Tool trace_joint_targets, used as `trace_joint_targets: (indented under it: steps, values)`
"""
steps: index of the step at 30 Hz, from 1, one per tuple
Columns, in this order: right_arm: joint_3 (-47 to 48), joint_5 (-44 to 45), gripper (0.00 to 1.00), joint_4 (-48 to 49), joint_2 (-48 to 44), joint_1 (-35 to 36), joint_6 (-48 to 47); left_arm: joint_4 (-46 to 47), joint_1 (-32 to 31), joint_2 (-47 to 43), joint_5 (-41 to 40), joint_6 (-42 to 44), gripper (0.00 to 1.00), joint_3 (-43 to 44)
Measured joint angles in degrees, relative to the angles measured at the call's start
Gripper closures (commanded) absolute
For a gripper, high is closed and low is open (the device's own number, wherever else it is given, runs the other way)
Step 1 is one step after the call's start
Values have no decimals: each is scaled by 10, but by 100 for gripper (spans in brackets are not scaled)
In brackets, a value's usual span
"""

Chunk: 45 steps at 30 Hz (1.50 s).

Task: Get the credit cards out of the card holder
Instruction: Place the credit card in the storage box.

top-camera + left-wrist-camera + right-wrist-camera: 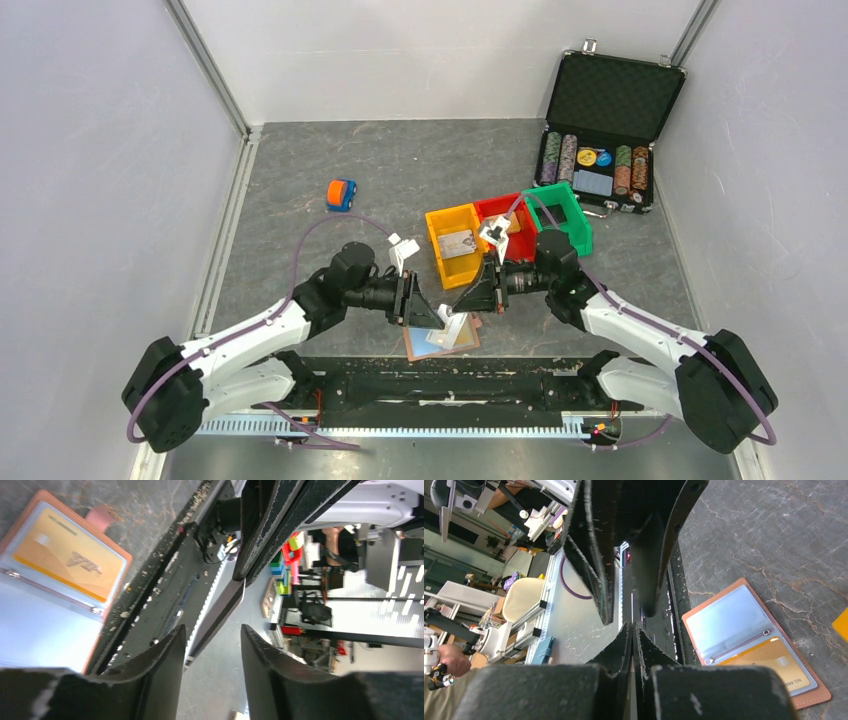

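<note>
Above reddish-brown leather card holder [744, 630]: right gripper [633, 627] clamps, seemingly, a thin plastic card [220, 610]; left gripper [212, 630], parted and empty, should retreat straight.

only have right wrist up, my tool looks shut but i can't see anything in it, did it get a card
Observer: Yes. In the left wrist view a thin card sticks out edge-on from the shut tips of the right tool.
Operator: ok, where do the pulled ones go
Observer: Seen from above, the yellow bin just beyond your wrist has another card lying flat in it.
</note>
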Motion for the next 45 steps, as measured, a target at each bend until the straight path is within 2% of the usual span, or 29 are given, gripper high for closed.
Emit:
trace_joint_targets:
  steps: [4, 6, 15, 23, 32, 45]
  values:
    - [0, 20, 100, 1, -5, -9, 8, -67, 0, -11, -47, 35, 9, 33]
    - [0, 33, 100, 1, -6, -21, 12, -110, 0, -23, -82, 56, 0, 52]
    - [0, 95, 100, -17, -2, -88, 31, -281, 0, -112, -307, 128, 0, 138]
    - [22, 241, 100, -33, 38, -127, 59, -374, 0, -160, -437, 186, 0, 175]
    - [32, 379, 100, 15, 102, -128, 123, -408, 0, -192, -473, 202, 0, 175]
    - [57, 481, 100, 81, 211, -83, 164, -410, 0, -192, -471, 204, 0, 175]
